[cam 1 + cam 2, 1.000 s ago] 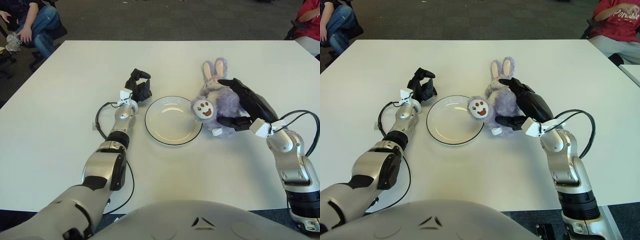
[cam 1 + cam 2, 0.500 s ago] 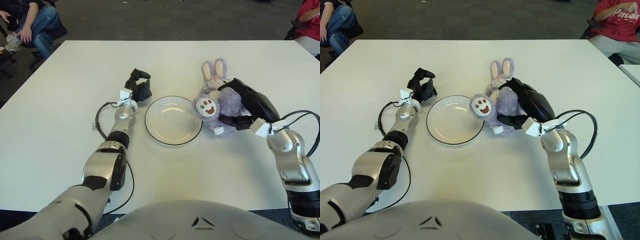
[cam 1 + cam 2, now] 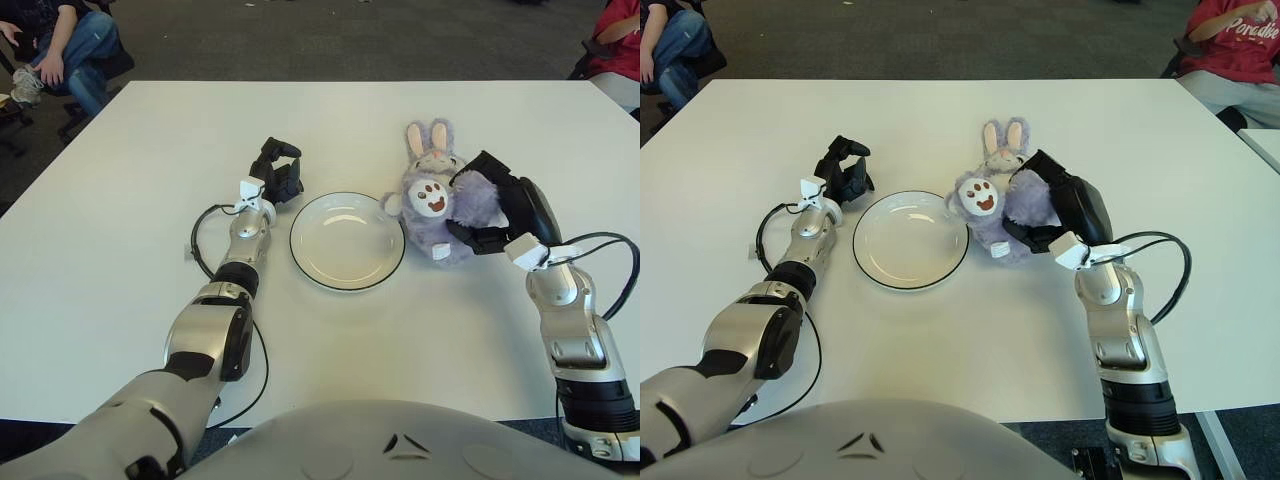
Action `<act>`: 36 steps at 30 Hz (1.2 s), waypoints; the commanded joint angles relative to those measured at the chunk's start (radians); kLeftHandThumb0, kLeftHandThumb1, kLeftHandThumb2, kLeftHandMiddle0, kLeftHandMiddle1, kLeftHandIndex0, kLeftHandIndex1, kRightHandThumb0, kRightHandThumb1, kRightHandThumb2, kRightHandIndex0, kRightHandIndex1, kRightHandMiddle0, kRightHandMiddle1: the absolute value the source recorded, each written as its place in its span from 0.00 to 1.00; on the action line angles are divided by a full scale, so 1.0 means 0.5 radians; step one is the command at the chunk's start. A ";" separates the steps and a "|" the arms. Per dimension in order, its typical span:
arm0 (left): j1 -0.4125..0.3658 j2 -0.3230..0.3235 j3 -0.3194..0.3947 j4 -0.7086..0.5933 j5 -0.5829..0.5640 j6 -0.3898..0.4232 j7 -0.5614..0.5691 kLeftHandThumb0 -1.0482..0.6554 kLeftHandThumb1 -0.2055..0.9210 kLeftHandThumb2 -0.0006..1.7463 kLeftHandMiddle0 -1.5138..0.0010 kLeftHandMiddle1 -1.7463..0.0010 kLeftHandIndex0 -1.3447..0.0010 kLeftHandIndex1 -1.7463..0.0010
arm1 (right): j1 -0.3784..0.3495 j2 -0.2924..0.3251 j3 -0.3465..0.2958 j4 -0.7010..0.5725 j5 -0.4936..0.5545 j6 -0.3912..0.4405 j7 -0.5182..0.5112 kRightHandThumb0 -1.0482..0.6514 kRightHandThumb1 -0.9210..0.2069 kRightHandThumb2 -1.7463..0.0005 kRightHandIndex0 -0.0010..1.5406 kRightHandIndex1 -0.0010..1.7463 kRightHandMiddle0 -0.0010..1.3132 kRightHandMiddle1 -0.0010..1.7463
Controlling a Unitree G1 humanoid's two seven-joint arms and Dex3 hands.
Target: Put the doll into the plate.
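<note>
A purple plush rabbit doll (image 3: 435, 205) with long ears and a white paw pad is tipped upright just right of the white, dark-rimmed plate (image 3: 346, 240). My right hand (image 3: 497, 212) wraps its black fingers around the doll's right side and back, gripping it. The doll's left edge reaches the plate's right rim. The plate holds nothing. My left hand (image 3: 278, 170) shows beside the plate's upper left, fingers curled and holding nothing.
A black cable (image 3: 205, 245) loops beside my left forearm on the white table (image 3: 130, 220). People sit beyond the table's far corners, at top left (image 3: 60, 45) and top right (image 3: 1230, 50).
My right hand has closed tighter on the doll and turned it slightly. The paw pad has swung up and to the right. The left arm has not moved.
</note>
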 commanded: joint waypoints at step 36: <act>0.223 -0.025 0.000 0.138 0.009 0.057 -0.023 0.39 0.81 0.47 0.39 0.00 0.76 0.00 | -0.201 0.196 -0.113 0.082 0.064 -0.203 -0.381 0.61 0.57 0.36 0.59 0.72 0.47 0.83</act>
